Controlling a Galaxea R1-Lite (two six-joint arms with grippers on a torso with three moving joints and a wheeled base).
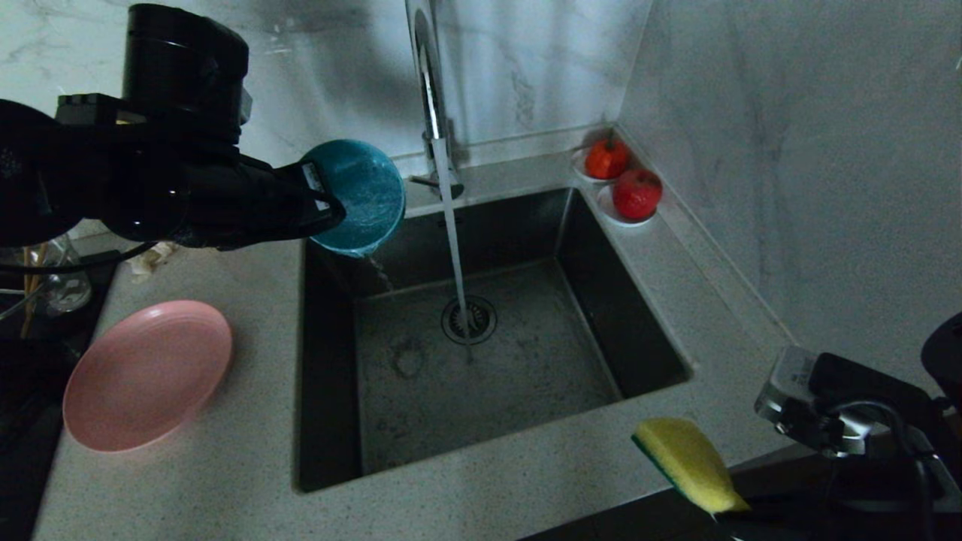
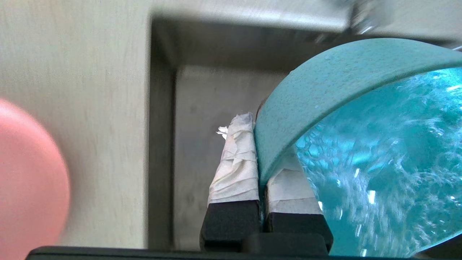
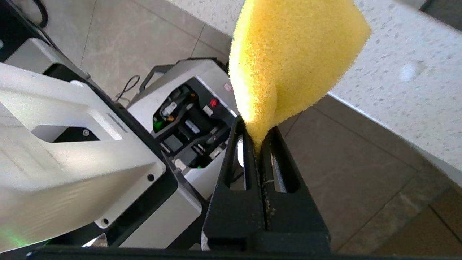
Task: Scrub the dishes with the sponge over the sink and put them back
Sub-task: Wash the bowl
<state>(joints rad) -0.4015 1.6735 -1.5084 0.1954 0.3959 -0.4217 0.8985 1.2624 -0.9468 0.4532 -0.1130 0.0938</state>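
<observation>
My left gripper [image 1: 323, 199] is shut on the rim of the teal-blue bowl [image 1: 359, 194], with one taped finger outside the wall and one inside. The bowl is tipped on its side over the back left corner of the sink [image 1: 571, 353], and water trickles from it into the basin. In the left wrist view the bowl [image 2: 361, 144] is wet and foamy inside, clamped by the left gripper [image 2: 258, 144]. My right gripper [image 3: 257, 126] is shut on the yellow sponge [image 3: 288, 57]; the sponge [image 1: 688, 462] hangs off the counter's front right edge. The pink plate [image 1: 146, 372] lies on the counter left of the sink.
The faucet [image 1: 432, 90] runs a stream into the drain [image 1: 468, 319]. Two red fruits [image 1: 624, 176] sit on white saucers in the back right corner. A beige paper wad [image 1: 150, 259] and a glass cup [image 1: 64, 282] holding thin wooden chopsticks [image 1: 31, 289] are at far left.
</observation>
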